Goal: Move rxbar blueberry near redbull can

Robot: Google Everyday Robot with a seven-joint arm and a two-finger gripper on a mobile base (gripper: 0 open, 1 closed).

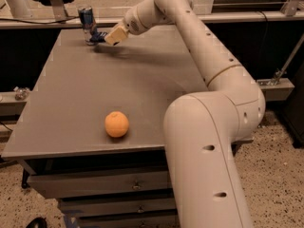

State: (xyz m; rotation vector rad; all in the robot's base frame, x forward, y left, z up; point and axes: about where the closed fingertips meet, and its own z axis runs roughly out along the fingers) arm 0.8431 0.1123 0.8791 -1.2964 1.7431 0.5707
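Observation:
The redbull can (86, 22), blue and silver, stands upright at the far left corner of the grey table (142, 89). My gripper (109, 36) reaches across the far side of the table, just right of the can. It is opening on the rxbar blueberry (98, 36), a dark navy wrapper that sticks out leftward from the fingertips. The bar hangs low over the table and its far end is right at the foot of the can. I cannot tell whether the bar touches the can or the table.
A round orange fruit (117, 124) lies near the table's front edge. My arm (209, 70) spans the table's right side. Drawers (99, 184) sit under the table. A rail and dark equipment stand behind the far edge.

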